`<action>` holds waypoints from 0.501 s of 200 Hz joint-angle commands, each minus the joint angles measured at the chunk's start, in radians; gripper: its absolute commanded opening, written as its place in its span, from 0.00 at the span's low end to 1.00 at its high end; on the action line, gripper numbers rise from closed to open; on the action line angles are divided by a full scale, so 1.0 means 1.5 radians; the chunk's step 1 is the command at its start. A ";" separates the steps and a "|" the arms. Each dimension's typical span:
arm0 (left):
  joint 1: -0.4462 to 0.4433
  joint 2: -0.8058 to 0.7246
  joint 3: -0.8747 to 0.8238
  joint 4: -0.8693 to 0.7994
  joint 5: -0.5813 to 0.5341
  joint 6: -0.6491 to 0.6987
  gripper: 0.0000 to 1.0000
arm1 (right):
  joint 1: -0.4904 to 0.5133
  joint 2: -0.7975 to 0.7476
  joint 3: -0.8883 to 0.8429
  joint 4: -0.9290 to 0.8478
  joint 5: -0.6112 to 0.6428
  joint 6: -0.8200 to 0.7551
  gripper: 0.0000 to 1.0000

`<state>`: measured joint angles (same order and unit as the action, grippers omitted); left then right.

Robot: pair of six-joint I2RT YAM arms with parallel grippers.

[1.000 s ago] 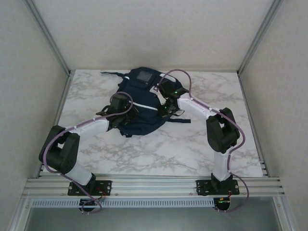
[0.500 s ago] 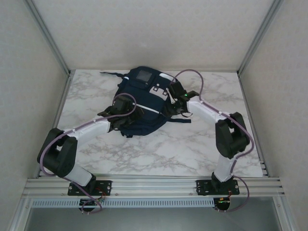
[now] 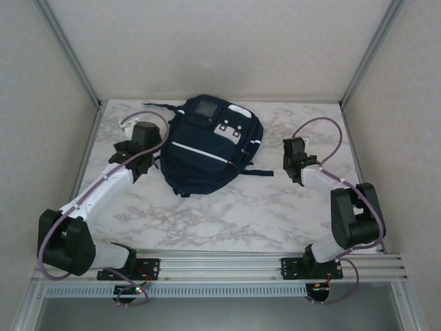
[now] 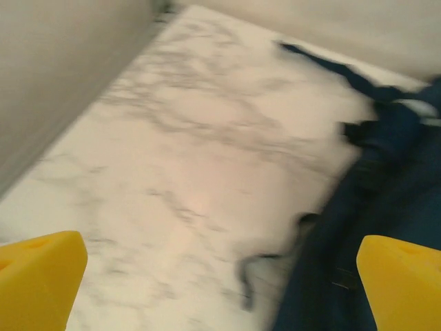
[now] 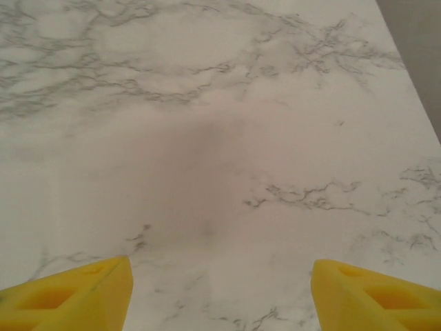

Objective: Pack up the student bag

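Beside bag (image 3: 207,148): left claw (image 4: 220,279), right claw (image 5: 220,289) spread, empty.

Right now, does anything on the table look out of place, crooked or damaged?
The student bag lies slightly askew on the table, and a black strap trails toward the far left corner. No spill or damage shows.

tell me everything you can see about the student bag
The student bag is a large dark navy fabric backpack lying front up on the marble table, toward its back edge. White stripes cross it; a grey square patch and a white buckle patch sit near its far end. Black straps trail out at both sides.
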<state>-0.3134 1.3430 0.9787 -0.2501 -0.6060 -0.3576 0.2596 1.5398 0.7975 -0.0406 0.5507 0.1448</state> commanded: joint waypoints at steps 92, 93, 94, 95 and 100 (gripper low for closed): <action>0.153 0.116 -0.234 0.434 0.020 0.152 1.00 | -0.082 -0.025 -0.215 0.485 -0.069 -0.046 0.99; 0.154 0.116 -0.233 0.438 0.026 0.152 1.00 | -0.081 -0.026 -0.216 0.486 -0.069 -0.046 0.99; 0.157 0.118 -0.234 0.443 0.030 0.151 1.00 | -0.081 -0.026 -0.216 0.488 -0.070 -0.046 0.99; 0.158 0.118 -0.235 0.446 0.037 0.150 1.00 | -0.080 -0.026 -0.217 0.490 -0.071 -0.046 0.99; 0.166 0.122 -0.242 0.463 0.072 0.146 1.00 | -0.082 -0.029 -0.223 0.496 -0.078 -0.046 0.99</action>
<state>-0.1154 1.4956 0.6312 0.2504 -0.6781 -0.1707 0.1490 1.5341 0.4896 0.5648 0.4763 0.0490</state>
